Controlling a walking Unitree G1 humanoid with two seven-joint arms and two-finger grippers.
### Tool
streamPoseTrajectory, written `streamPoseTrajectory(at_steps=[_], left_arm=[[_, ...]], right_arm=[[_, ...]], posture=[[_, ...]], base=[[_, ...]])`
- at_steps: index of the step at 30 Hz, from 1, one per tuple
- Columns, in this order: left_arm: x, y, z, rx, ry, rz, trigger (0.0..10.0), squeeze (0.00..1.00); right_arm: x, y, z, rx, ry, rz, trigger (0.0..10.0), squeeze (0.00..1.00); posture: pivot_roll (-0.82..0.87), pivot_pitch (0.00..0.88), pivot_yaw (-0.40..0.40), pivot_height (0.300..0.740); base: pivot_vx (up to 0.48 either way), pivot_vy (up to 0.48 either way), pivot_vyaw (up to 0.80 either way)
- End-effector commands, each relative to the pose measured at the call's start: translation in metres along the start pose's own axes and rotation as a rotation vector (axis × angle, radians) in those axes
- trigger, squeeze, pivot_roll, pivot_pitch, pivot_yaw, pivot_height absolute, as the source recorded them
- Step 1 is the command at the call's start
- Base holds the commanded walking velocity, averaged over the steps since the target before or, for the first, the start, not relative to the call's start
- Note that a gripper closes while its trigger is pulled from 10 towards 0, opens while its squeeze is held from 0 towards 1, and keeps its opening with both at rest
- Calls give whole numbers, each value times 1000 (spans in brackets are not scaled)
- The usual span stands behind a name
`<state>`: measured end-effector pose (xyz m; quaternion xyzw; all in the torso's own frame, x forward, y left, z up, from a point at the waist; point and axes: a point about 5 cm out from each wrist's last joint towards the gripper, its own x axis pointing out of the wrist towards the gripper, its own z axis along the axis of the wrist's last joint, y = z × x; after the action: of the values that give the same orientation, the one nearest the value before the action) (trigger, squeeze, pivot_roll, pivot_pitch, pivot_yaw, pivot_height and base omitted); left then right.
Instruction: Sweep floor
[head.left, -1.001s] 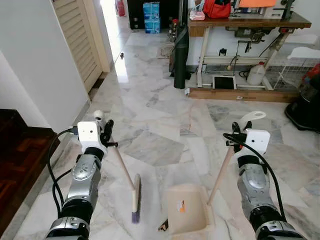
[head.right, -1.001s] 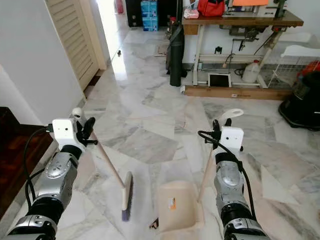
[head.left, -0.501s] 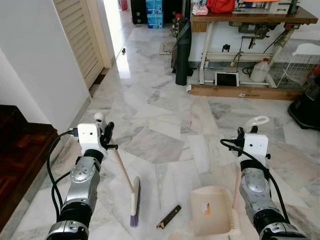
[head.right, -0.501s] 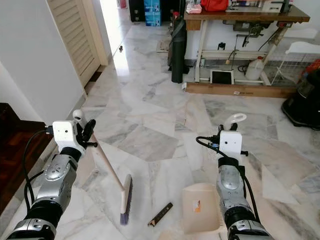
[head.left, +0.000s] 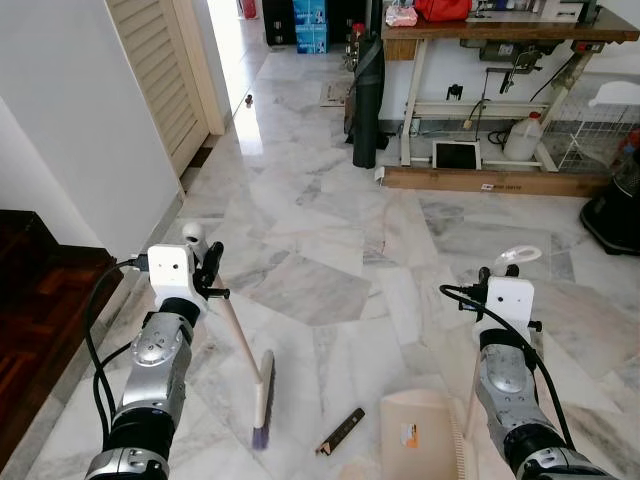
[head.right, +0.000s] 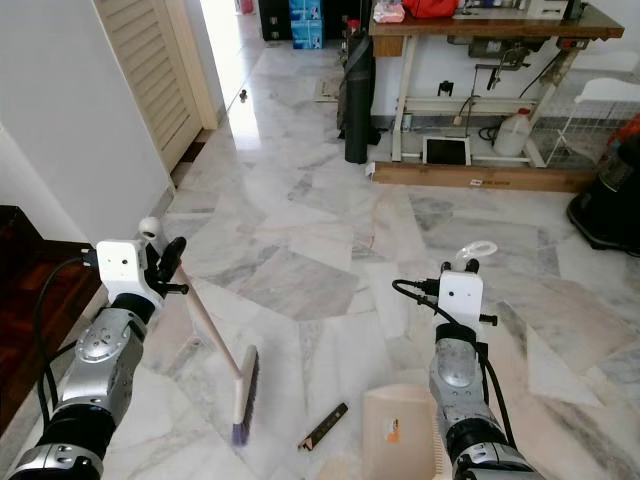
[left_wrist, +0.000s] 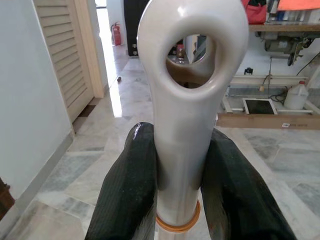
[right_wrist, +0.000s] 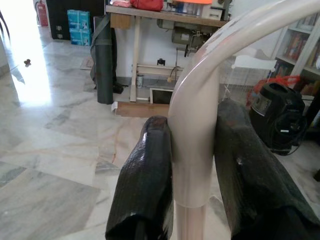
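My left gripper (head.left: 205, 264) is shut on the top of a pale broom handle (left_wrist: 192, 100), with a black finger (left_wrist: 127, 190) on either side of it. The handle slants down to the broom head (head.left: 262, 402), which rests on the marble floor. My right gripper (head.left: 498, 276) is shut on the upright handle (right_wrist: 195, 140) of a beige dustpan (head.left: 418, 448) standing on the floor at the bottom right. A short dark stick (head.left: 340, 432) lies on the floor between the broom head and the dustpan, touching neither.
A white wall (head.left: 60, 130) and a dark wooden floor section (head.left: 30, 300) lie to my left, with a louvred door (head.left: 160, 70) beyond. Ahead stand a sewing table (head.left: 500, 25) and a black roll (head.left: 367, 100). A black appliance (head.left: 620, 200) is at the far right.
The dustpan has shifted right and toward me, uncovering the dark stick that was at its left corner. The broom has stayed almost where it was. The camera has tilted slightly.
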<state>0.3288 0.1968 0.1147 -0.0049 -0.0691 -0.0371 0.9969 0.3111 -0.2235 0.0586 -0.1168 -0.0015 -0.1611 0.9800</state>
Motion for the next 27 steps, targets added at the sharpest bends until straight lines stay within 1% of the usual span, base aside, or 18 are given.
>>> streamPoseTrajectory(at_steps=[1, 4, 9, 12, 14, 19, 20, 27], left_arm=[[1, 2, 11, 17, -43, -8, 10000, 0], [0, 2, 12, 20, -39, -13, 10000, 0], [-1, 2, 14, 22, -33, -30, 10000, 0], [-1, 2, 15, 22, -31, -38, 10000, 0], [0, 1, 15, 20, -19, -52, 10000, 0], [1, -2, 13, 4, 2, -80, 10000, 0], [0, -4, 12, -9, 14, -98, 10000, 0], [0, -11, 7, -49, 59, -160, 10000, 0]], right_arm=[[4, 4, 9, 0, -44, 8, 10000, 0], [3, 5, 4, -12, -11, 2, 10000, 0], [-5, 9, -7, -10, 48, -10, 10000, 0], [-7, 11, -10, -20, 63, -10, 10000, 0], [-10, 15, -15, 6, 103, 8, 10000, 0], [-14, 19, -18, 10, 114, 16, 10000, 0], [-16, 20, -20, 7, 117, 19, 10000, 0], [-18, 20, -23, 4, 132, 23, 10000, 0]], posture=[[128, 37, 75, 740], [138, 37, 77, 740], [158, 35, 83, 740], [162, 34, 84, 740], [166, 30, 88, 740], [163, 29, 90, 740], [164, 27, 89, 740], [159, 32, 90, 740]], base=[[0, 0, 0], [0, 0, 0], [0, 0, 0], [0, 0, 0], [0, 0, 0], [0, 0, 0], [0, 0, 0], [0, 0, 0]])
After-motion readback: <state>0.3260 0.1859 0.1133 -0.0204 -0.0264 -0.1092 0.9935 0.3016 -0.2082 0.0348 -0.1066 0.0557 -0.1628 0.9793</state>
